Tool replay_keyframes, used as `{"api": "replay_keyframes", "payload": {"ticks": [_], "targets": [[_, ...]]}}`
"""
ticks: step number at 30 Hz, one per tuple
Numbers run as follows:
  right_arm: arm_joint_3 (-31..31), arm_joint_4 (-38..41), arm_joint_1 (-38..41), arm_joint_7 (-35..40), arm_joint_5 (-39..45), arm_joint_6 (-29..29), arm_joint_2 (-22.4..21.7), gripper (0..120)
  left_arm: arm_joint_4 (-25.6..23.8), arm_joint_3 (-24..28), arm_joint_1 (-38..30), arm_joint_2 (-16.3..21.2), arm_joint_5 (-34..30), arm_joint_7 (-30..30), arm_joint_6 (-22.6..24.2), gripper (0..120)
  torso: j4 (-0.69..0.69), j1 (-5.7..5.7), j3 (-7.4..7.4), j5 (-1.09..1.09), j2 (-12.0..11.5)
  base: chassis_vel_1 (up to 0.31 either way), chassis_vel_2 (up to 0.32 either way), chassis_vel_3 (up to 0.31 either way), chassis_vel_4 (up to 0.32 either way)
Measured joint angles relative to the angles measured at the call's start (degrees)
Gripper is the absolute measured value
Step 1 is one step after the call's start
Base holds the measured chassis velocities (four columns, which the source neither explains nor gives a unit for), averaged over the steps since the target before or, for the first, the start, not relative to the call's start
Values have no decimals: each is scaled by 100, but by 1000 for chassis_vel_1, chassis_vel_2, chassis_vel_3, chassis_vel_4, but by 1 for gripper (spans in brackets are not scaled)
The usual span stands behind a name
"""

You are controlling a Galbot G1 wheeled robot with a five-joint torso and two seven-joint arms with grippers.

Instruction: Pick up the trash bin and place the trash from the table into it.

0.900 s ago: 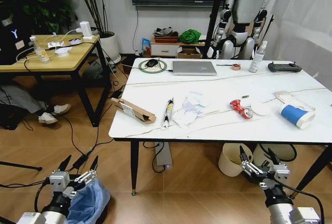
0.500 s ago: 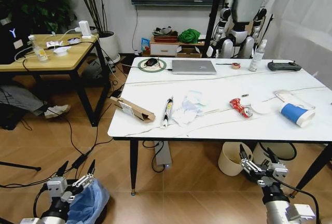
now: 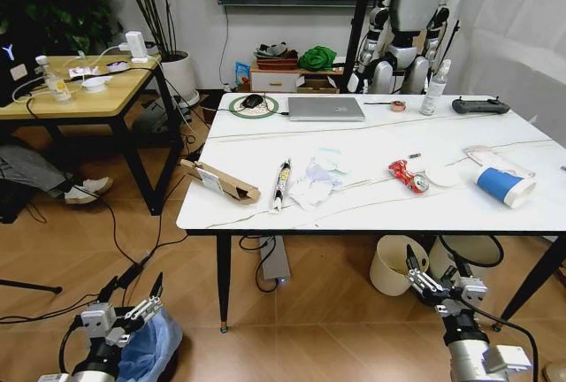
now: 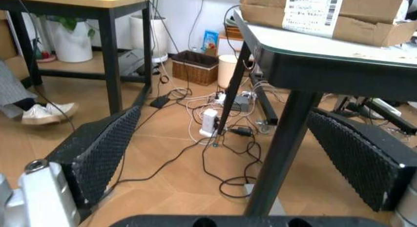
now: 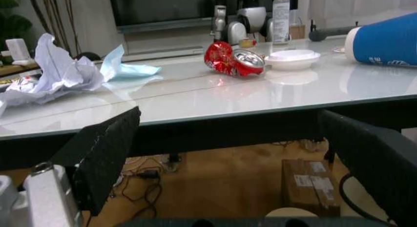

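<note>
The trash bin (image 3: pixel 156 348), dark with a light-blue bag bulging out, stands on the floor at the lower left. My left gripper (image 3: pixel 134 290) is open right beside it, up against the bag. In the left wrist view the left gripper (image 4: pixel 225 154) looks toward a table leg (image 4: pixel 280 144). On the table (image 3: pixel 371 210) lie a brown cardboard box (image 3: pixel 221 181), crumpled tissues (image 3: pixel 314 189), a crushed red can (image 3: pixel 408 176) and a blue-white cup (image 3: pixel 504 185). My right gripper (image 3: pixel 435 263) is open below the table's front edge. The right wrist view, past the right gripper (image 5: pixel 238 154), shows the can (image 5: pixel 231 59) and tissues (image 5: pixel 58 73).
A cream bin (image 3: pixel 393 267) and a white bin (image 3: pixel 478 254) stand under the table. A laptop (image 3: pixel 325 109), spray bottle (image 3: pixel 433 90) and black controller (image 3: pixel 482 105) sit at its far side. A wooden table (image 3: pixel 80 95) is at the left; cables and a power strip (image 3: pixel 276 263) lie on the floor.
The whole picture has shifted, so the camera has moved. The left gripper sits slightly lower beside the bin. Both grippers stay open and hold nothing.
</note>
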Motion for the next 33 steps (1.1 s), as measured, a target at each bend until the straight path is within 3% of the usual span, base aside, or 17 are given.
{"api": "replay_keyframes", "payload": {"ticks": [33], "targets": [[-49,-56,62,3,-115,97,138,100,319,-56,-18,-3,69,17,-14,100,0,-364,-483,0,-850,0,0,0,0]]}}
